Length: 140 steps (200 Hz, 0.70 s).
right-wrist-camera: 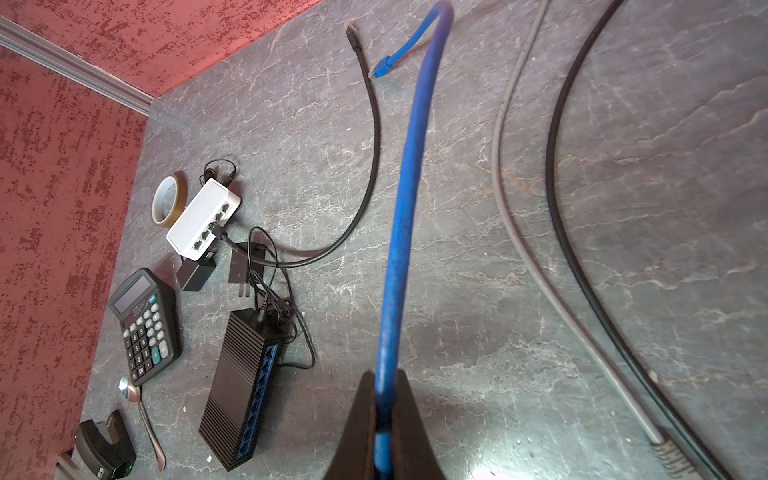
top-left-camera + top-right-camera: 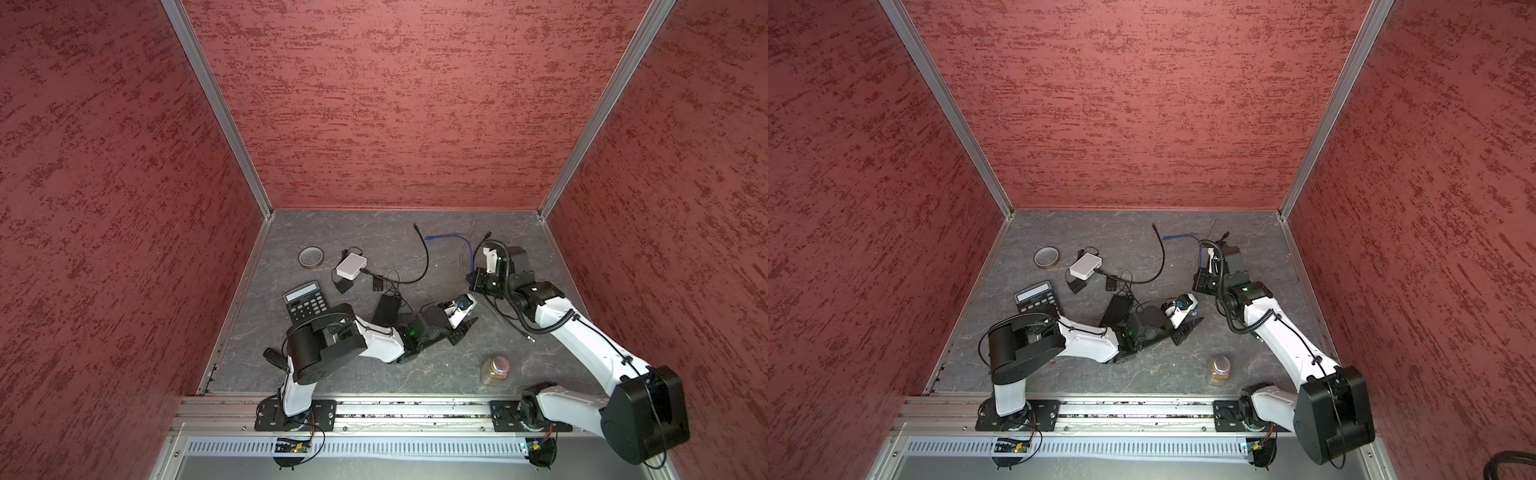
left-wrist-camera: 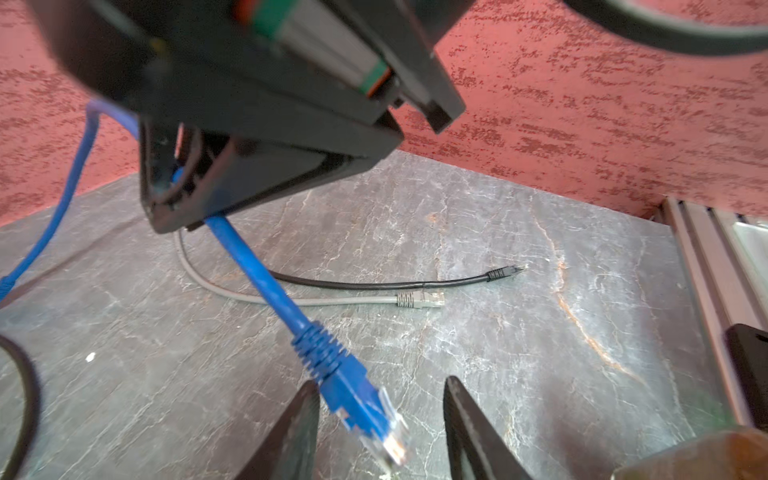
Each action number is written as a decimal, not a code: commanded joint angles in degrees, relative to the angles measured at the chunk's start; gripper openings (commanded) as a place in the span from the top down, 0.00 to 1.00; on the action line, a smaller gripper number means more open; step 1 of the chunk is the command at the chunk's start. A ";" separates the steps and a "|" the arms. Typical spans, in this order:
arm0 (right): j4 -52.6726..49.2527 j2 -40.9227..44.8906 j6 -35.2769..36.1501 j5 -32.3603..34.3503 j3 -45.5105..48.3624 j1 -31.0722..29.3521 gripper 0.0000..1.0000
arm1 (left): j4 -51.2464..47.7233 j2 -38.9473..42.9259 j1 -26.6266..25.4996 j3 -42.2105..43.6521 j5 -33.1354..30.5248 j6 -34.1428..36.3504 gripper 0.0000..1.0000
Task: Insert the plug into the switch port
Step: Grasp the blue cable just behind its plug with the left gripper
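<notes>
The right gripper [image 1: 384, 374] is clamped on the blue cable [image 1: 405, 208] a little behind its end, so the blue plug [image 3: 365, 411] juts out free and slanting down, clear of the table [image 3: 540, 332]. That reads as a hand-over: holding by the cord leaves the plug body bare for a second grip. The left gripper [image 3: 380, 382] sits low, right of the table's centre, its jaws apart with the plug between them. One finger [image 3: 291, 436] is just beside the plug, and I cannot tell whether it touches. The black switch [image 1: 241, 386], its row of ports turned toward the right arm, lies left of both grippers near the middle. The white switch [image 1: 203, 220] sits farther back and left, a black lead already in it. Which one is meant I cannot tell. Nothing is inserted yet; I judge the left jaws must close squarely on the plug body, since a cord grip would let it swivel at the port
</notes>
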<state>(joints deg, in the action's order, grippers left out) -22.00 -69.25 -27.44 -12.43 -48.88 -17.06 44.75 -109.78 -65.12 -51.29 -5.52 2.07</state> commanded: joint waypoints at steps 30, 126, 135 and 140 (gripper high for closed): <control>3.05 1.40 0.02 -1.74 0.89 -0.69 0.95 | 1.92 2.24 1.13 0.55 5.39 -3.00 0.66; 3.80 2.14 0.36 -1.92 2.12 -0.79 0.95 | -0.19 2.56 3.45 0.48 6.44 -8.22 0.77; 3.83 2.20 0.37 -2.03 2.14 -0.78 0.95 | -0.13 2.72 3.86 0.66 6.68 -8.85 0.77; 3.88 2.19 0.39 -2.07 2.24 -0.76 0.95 | 0.10 2.84 4.01 0.94 6.91 -9.06 0.77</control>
<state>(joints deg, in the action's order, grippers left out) -18.92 -68.31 -27.18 -13.37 -47.70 -17.17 44.40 -109.06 -62.43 -51.20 1.02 -4.69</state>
